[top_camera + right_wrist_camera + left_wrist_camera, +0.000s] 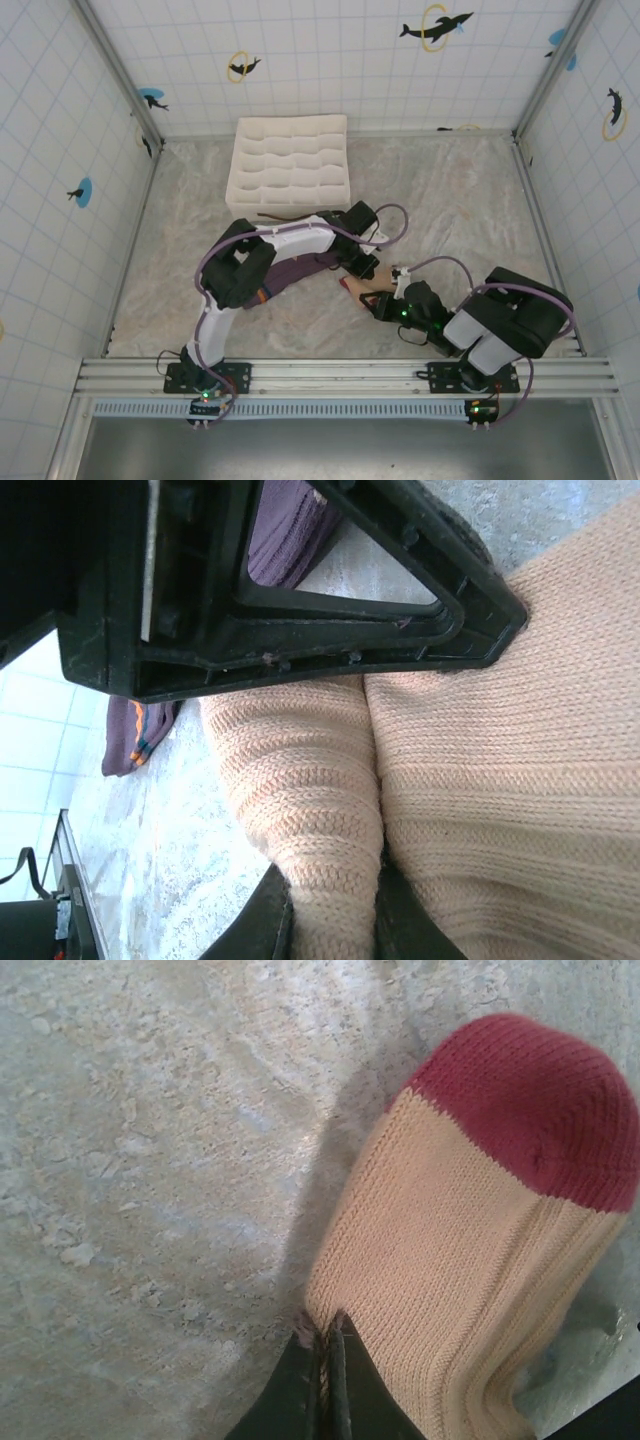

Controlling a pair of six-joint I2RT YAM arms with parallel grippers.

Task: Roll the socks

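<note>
Table (pixel 470 200): marbled top, with both pincers working near its middle. Organiser box (pixel 290 165): well beyond the left pincer (pixel 326 1348) and apart from the work. Purple sock (pixel 293 274): lies flat to the left of the left pincer, partly under the left arm (pixel 280 245), close to the beige sock (pixel 430 1260). Beige sock: right at both pincers. Its dark red toe (pixel 530 1100) points away ahead of the left pincer, and its body runs back into the right pincer (pixel 330 895). Right pincer: narrow, clamped on a raised fold of beige knit. Left pincer: fully closed, tips touching the sock's side edge. Step in hand, as I judge it: starting the roll of the beige sock. To do it well, hold the fold firm in the right pincer as an anchor. Make sure the left pincer has real fabric and not just fuzz. Then turn the edge over tightly and evenly along the sock so the roll does not skew, and avoid dragging the purple sock along. Unclear: I cannot tell whether the left tips have any knit between them. The beige cuff is cut off in both wrist views. From above, the arms cover most of both socks, so any overlap between them is hidden.
</note>
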